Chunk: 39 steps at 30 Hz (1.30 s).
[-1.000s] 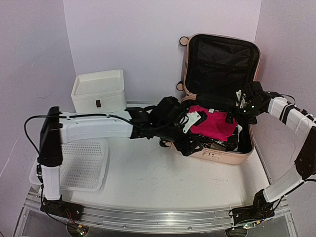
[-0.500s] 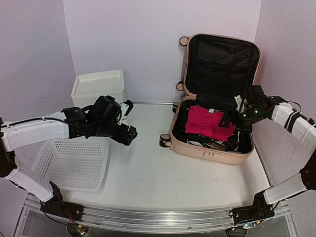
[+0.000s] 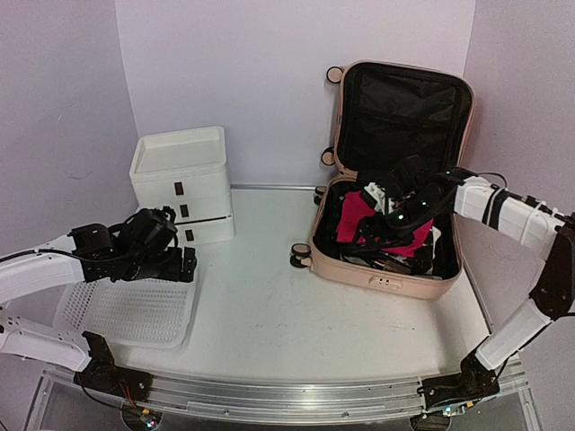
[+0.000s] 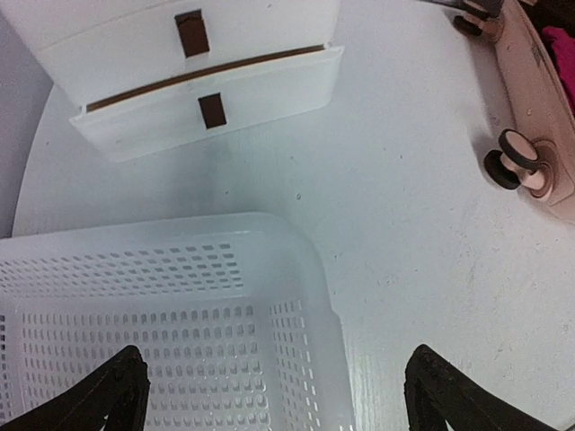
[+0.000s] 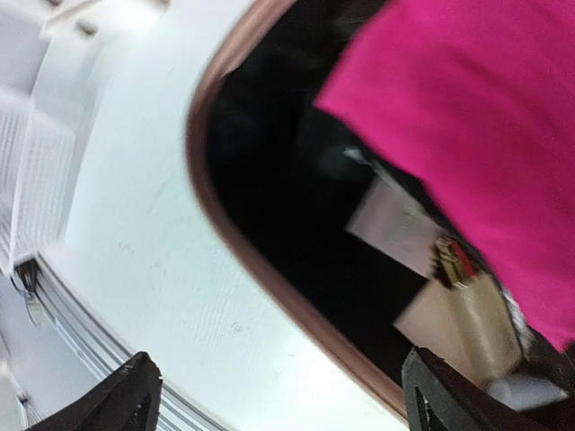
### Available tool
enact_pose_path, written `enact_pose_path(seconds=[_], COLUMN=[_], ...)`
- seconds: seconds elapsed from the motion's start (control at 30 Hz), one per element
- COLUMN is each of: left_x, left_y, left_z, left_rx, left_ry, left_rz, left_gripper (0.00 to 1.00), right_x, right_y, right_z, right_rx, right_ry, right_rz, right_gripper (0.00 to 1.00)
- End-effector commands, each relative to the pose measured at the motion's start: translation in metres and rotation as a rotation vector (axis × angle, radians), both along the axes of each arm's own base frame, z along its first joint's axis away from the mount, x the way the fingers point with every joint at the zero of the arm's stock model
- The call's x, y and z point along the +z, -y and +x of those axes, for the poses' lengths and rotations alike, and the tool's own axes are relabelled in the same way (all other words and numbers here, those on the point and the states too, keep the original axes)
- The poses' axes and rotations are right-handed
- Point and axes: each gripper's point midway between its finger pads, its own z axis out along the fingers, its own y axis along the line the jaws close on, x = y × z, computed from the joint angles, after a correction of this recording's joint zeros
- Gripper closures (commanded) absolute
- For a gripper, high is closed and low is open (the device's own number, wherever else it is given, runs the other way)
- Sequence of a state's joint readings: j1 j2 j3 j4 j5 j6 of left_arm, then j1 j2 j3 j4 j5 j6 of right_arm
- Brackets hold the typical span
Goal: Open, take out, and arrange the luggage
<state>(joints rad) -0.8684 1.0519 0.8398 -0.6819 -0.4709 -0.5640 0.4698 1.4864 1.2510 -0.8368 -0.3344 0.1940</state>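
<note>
The pale pink luggage [image 3: 386, 280] lies open at the right of the table, its black-lined lid [image 3: 404, 112] upright against the back wall. A magenta garment [image 3: 358, 212] and small items lie in the lower half. My right gripper [image 3: 370, 229] hovers open and empty over the luggage's left half. In the right wrist view, the gripper [image 5: 283, 395] spans the luggage rim [image 5: 269, 269] with the garment [image 5: 467, 117] above. My left gripper [image 3: 180, 265] is open and empty over the white perforated basket [image 3: 135, 310]; the left wrist view [image 4: 278, 395] shows it above the basket's corner [image 4: 305, 296].
A white plastic drawer unit [image 3: 180, 184] stands at the back left, seen also from the left wrist [image 4: 198, 81]. A luggage caster wheel [image 4: 512, 166] sits on the table near the luggage's left side. Purple walls enclose the table on three sides.
My left arm swung from the luggage leftward and down over the basket. My right gripper moved from the luggage's right side toward its left half.
</note>
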Motion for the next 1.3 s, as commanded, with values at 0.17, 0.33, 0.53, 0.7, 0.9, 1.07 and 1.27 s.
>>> enact_pose_path(seconds=[0.17,0.33,0.53,0.7,0.9,1.07,1.27], left_x=[-0.044,-0.055,-0.054,-0.051,-0.047,-0.049,-0.046], left_y=[0.020,0.053,0.093,0.135,0.189,0.218,0.259], left_z=[-0.005,-0.001,0.008,0.021,0.028,0.027,0.011], left_rx=[0.024,-0.047,-0.136,-0.227,-0.334,-0.386,-0.501], left_ry=[-0.179,-0.229,-0.255,-0.270,-0.335,-0.365,-0.375], left_rz=[-0.047,-0.128,-0.215,-0.296,-0.432,-0.484,-0.491], left_gripper=[0.01,0.04,0.11,0.13,0.19,0.20,0.18], right_x=[-0.029,-0.042,-0.054,-0.064,-0.075,-0.079,-0.075], right_y=[-0.049,-0.056,-0.050,-0.034,-0.014,0.000,0.022], right_z=[-0.003,-0.012,-0.033,-0.053,-0.081,-0.100,-0.090], right_rx=[0.327,0.405,0.454,0.462,0.449,0.409,0.279], right_ry=[0.019,-0.031,-0.078,-0.116,-0.178,-0.213,-0.145], right_rz=[-0.142,-0.178,-0.201,-0.227,-0.245,-0.250,-0.338], right_gripper=[0.13,0.19,0.26,0.31,0.37,0.37,0.32])
